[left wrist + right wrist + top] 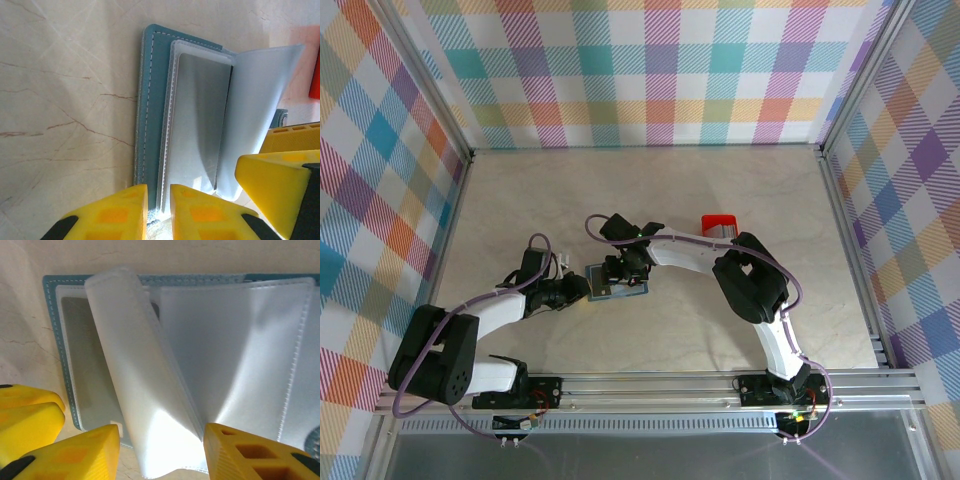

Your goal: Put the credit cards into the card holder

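Card holder [620,291] lies open mid-desk [720,200], with both tools on it.
The left tool [159,212] is clamped on the holder's edge, and a silvery credit card [205,115] sits in a pocket. The right tool [162,440] has its jaws apart, straddling a raised clear leaf [135,370]. The likely trouble is that the springy leaf slips free and flops over the pocket, or that a tug drags the holder out of the pinch.

A red tray [720,223] is sitting on the beige table [570,190], toward two o'clock from centre. Plaid walls [650,70] are enclosing it.
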You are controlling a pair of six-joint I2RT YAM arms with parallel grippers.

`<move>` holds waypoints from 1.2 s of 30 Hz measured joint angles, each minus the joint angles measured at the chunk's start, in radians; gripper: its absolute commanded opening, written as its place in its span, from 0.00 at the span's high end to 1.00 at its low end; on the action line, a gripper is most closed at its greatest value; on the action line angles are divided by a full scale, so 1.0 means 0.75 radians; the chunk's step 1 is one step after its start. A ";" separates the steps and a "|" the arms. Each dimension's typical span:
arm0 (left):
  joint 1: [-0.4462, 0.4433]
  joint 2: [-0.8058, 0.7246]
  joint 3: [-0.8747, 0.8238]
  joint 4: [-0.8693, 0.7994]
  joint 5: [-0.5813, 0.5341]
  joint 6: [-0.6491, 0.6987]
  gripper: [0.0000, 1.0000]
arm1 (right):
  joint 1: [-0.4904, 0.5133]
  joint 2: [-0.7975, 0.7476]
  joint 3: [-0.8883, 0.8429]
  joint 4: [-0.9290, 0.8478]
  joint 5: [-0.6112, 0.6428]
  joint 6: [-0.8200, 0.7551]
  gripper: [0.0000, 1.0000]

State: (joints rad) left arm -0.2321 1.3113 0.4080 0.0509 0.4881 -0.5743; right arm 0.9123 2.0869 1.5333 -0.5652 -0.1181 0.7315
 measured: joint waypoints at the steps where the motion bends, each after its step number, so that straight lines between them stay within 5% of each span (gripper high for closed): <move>1: 0.000 -0.009 0.000 -0.005 -0.001 0.000 0.81 | 0.001 0.000 0.000 0.005 -0.001 -0.008 0.55; 18: 0.003 -0.128 0.000 -0.146 -0.071 0.014 0.81 | 0.019 0.003 0.030 0.046 -0.053 -0.049 0.60; 36: 0.011 -0.174 0.000 -0.180 -0.079 0.020 0.81 | 0.025 0.037 0.063 0.049 -0.070 -0.051 0.52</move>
State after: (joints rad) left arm -0.2237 1.1805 0.4080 -0.0837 0.4286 -0.5594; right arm 0.9310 2.1143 1.5806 -0.5282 -0.1707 0.6933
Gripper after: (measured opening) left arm 0.191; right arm 0.474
